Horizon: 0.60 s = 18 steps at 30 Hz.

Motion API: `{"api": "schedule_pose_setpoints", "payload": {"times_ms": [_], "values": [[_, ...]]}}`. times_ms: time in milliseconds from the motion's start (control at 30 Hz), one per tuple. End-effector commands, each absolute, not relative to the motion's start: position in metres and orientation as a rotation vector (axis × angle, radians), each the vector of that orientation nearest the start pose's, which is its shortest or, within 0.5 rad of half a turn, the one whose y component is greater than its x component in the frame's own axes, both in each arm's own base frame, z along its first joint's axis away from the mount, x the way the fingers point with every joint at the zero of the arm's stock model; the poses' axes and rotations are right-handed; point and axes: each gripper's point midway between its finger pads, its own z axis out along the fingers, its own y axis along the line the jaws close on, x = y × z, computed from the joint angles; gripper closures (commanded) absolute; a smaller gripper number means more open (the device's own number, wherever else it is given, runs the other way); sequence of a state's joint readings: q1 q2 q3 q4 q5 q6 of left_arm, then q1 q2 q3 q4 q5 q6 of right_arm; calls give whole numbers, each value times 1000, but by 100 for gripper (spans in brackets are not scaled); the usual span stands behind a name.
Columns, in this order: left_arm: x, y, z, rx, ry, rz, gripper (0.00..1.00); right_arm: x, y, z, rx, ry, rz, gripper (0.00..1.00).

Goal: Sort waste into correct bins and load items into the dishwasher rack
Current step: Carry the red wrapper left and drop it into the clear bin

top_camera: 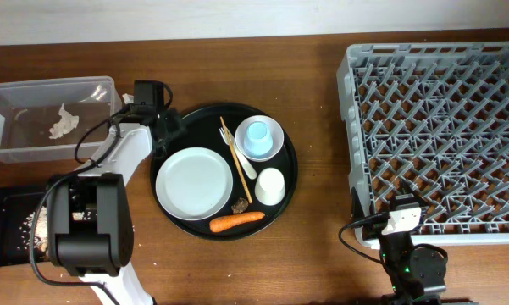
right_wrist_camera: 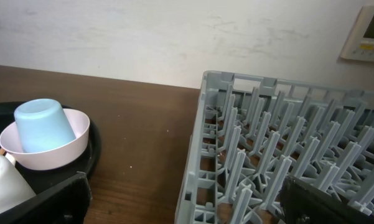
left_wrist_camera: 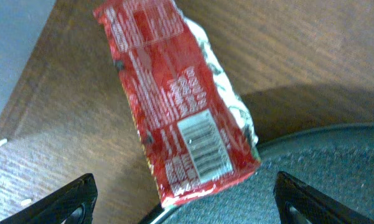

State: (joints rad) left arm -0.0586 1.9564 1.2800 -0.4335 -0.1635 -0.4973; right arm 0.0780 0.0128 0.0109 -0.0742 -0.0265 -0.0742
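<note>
The red printed wrapper [left_wrist_camera: 174, 106] lies on the wooden table, its near end over the rim of the round black tray [left_wrist_camera: 336, 180]. My left gripper [left_wrist_camera: 183, 205] is open above it, one finger on each side; in the overhead view the gripper [top_camera: 155, 110] hides the wrapper. On the round tray [top_camera: 174, 216] are the white plate [top_camera: 194, 182], the white bowl [top_camera: 275, 148] holding the light blue cup [top_camera: 257, 135], the small white cup [top_camera: 270, 185], pale sticks [top_camera: 235, 165], the carrot [top_camera: 236, 222] and a brown scrap [top_camera: 240, 204]. My right gripper [right_wrist_camera: 187, 199] is open and empty by the grey rack [top_camera: 440, 135].
The clear tub [top_camera: 8, 144] at the far left holds crumpled white tissue [top_camera: 63, 124]. The shallow black tray [top_camera: 4, 224] at the near left holds pale food scraps [top_camera: 39, 224]. The bowl [right_wrist_camera: 46, 149] and the rack's corner [right_wrist_camera: 205, 81] show in the right wrist view.
</note>
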Motion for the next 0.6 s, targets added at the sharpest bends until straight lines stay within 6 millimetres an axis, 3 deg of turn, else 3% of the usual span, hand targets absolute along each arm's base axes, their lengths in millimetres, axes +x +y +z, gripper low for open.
{"api": "schedule_pose_setpoints", "payload": {"times_ms": [0, 67, 233, 467, 533, 567], "values": [[463, 5, 24, -653, 2559, 47, 9, 245, 22, 155, -134, 1645, 24, 1], [480, -7, 31, -626, 2510, -65, 9, 245, 22, 155, -133, 1645, 24, 1], [475, -9, 1, -729, 2546, -88, 10, 245, 22, 155, -134, 1645, 24, 1], [489, 5, 11, -738, 2453, -12, 11, 245, 22, 155, -133, 1645, 24, 1], [492, 5, 13, -737, 2437, -16, 28, 245, 22, 155, -134, 1645, 24, 1], [493, 5, 14, -736, 2432, -18, 28, 245, 22, 155, -134, 1645, 24, 1]]}}
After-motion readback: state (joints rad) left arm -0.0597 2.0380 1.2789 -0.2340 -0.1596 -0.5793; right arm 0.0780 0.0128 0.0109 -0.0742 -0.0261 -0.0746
